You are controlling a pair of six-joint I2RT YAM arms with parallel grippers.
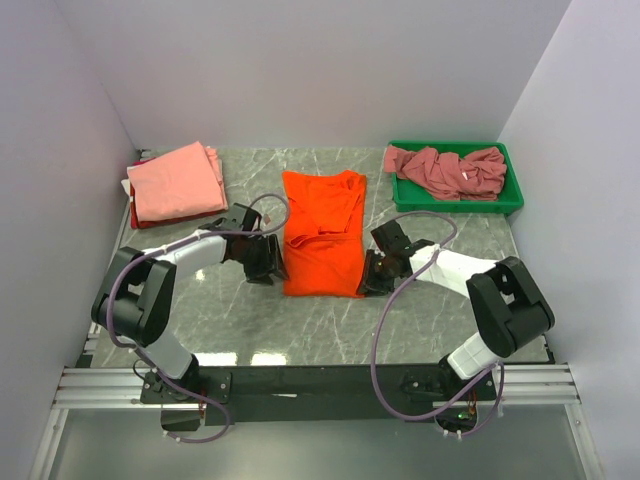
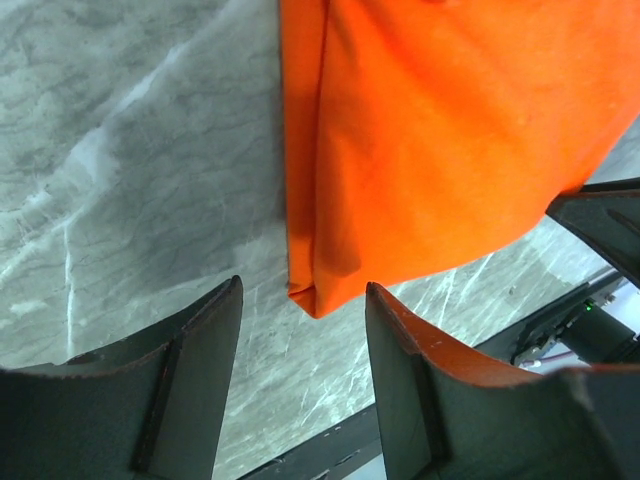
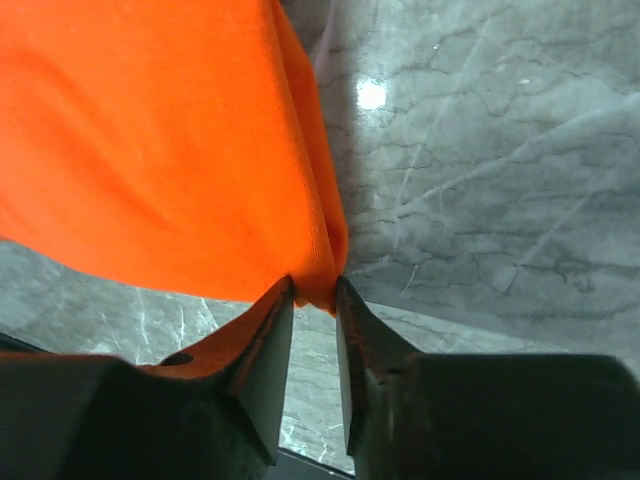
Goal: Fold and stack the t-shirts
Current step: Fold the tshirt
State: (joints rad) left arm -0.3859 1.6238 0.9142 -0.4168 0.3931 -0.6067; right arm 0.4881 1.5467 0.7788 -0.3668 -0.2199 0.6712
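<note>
At the far left of the grey marbled tabletop (image 1: 300, 330) lies a flat folded stack topped by a light salmon-pink cloth t-shirt (image 1: 175, 182), well apart from the work in hand.

The left jaws stand wide and hold nothing. In the left wrist view the near left corner of the bright orange cloth t-shirt (image 2: 440, 140) lies just ahead of the gap between them, with folded layers showing along that edge.

The orange shirt (image 1: 322, 230) lies in the middle of the tabletop, its sides folded in to a long narrow panel with the collar at the far end. It looks light, limp and thin. It should drape and sag from wherever it is lifted, and the layers may slide apart unless all are pinched together. The two near corners look like the sensible holds, taken level so that the hem can be carried towards the collar.

The right jaws stand narrow, pinching the near right corner of the orange cloth (image 3: 150, 140).

At the far right, the green plastic bin (image 1: 455, 207) holds crumpled dusty rose-mauve t-shirts (image 1: 445, 170), not yet folded.
</note>
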